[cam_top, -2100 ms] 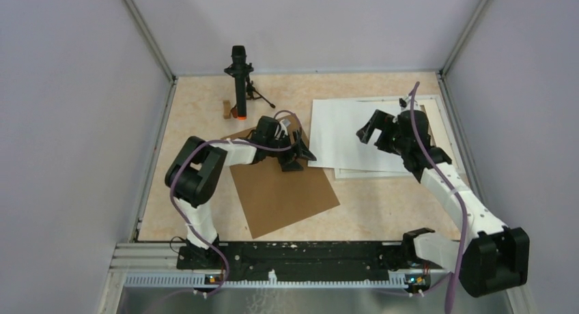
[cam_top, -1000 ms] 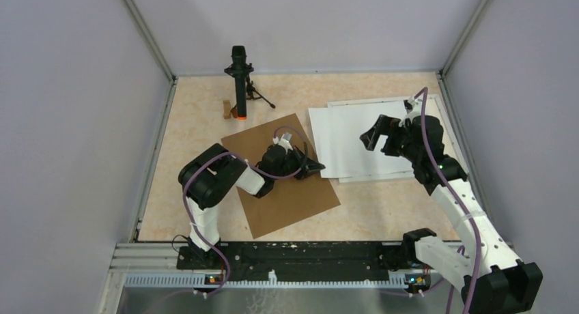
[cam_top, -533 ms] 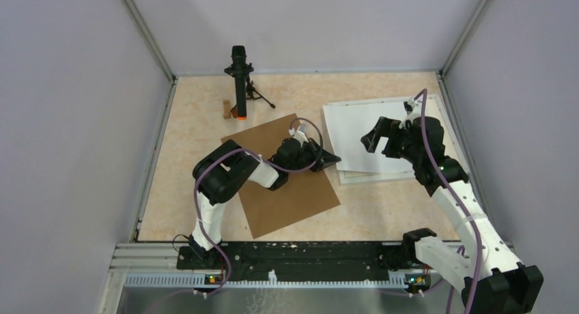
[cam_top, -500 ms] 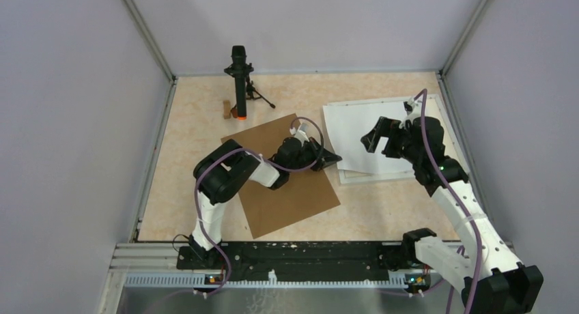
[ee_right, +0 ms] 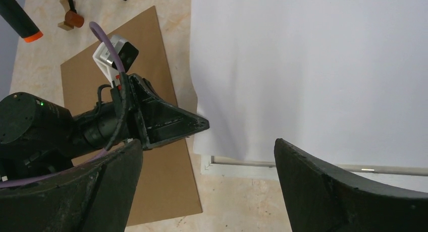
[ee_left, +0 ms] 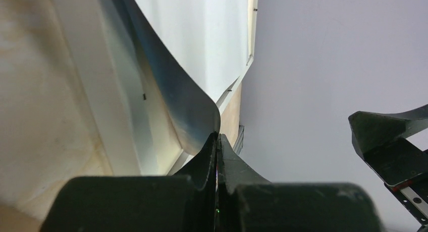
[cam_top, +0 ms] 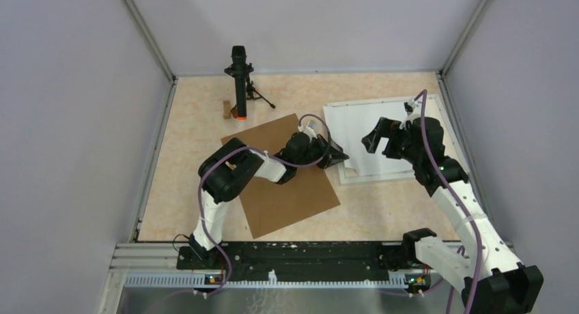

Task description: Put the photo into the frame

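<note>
So, table (cam_top: 198,123): it bore every piece, and both arms reached out over it.
Cardboard sheet (cam_top: 287,198): it lay flat under the left arm, behind the left gripper's (cam_top: 339,155) fingertips, and we saw no part of it in use.
Frame (ee_right: 237,163): it lay flat below the right gripper (cam_top: 381,140). We made out mainly its near rail and corner, just under the left gripper's tips.
Photo (cam_top: 351,126): it lay white back up over the frame, mostly beneath the right gripper. The corner nearest the left gripper was lifted and curled, so the dark printed side showed underneath.
Left gripper: it was pinched fully closed on that lifted corner.
Right gripper: its jaws were spread wide above the photo and held nothing.
Done: we judged the photo to be over the frame, though not seated in it.
To do: we judged it needed squaring to the rails, laying flat inside them and releasing.
</note>
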### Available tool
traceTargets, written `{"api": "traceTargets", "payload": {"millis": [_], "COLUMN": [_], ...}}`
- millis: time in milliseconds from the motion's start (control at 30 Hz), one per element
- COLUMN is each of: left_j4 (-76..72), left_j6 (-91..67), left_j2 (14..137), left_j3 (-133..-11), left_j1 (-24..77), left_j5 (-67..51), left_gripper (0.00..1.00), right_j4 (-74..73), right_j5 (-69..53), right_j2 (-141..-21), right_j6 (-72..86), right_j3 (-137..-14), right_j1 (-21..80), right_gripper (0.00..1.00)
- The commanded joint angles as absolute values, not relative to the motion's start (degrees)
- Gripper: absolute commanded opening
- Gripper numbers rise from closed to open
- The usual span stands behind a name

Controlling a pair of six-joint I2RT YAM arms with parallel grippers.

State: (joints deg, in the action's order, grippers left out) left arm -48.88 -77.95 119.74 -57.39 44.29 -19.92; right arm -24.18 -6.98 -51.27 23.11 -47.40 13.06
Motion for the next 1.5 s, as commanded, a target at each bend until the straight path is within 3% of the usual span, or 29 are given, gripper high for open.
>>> {"api": "traceTargets", "payload": {"millis": [0, 200, 400, 467, 600, 733, 1000, 1467], "left_j4": [-47.6, -53.6, -59.5, -61.6, -64.7, -64.4, -65.8, -67.9], "left_j6": [-80.4, -86.6, -91.8, -93.5, -96.2, -96.4, -97.5, -99.5], "left_j2": [115.1, 112.5, 115.3, 116.2, 116.8, 116.3, 116.8, 117.0], "left_j3": [-54.2, -47.6, -48.8, -48.9, -48.5, -49.0, -49.0, -48.1], "left_j1": [42.5, 38.0, 37.7, 37.9, 37.8, 37.8, 37.7, 37.6], "left_j5": [-22.9, -25.5, -30.1, -30.9, -31.8, -32.9, -34.1, -35.2], "left_gripper": [0.0, 0.0, 0.0, 0.0, 0.0, 0.0, 0.0, 0.0], "right_j4": [-24.2, -23.7, -32.7, -32.5, -23.8, -10.9, 0.9, 13.3], "right_j5": [-4.4, -3.7, 11.4, 5.5, -17.7, -28.2, -25.0, -20.0], "right_j2": [-50.1, -50.8, -54.1, -54.9, -52.8, -50.5, -48.4, -50.4], "right_j6": [23.9, 24.4, 39.2, 40.8, 48.7, 57.4, 67.7, 77.7], "right_j3": [-48.9, -48.5, -48.0, -46.4, -35.5, -25.6, -15.9, -12.1], "right_j1": [13.0, 13.0, 10.9, 6.5, -5.8, -7.8, -7.8, -7.8], "right_gripper": [0.99, 0.99, 0.99, 0.99, 0.94, 0.9, 0.86, 0.78]}}
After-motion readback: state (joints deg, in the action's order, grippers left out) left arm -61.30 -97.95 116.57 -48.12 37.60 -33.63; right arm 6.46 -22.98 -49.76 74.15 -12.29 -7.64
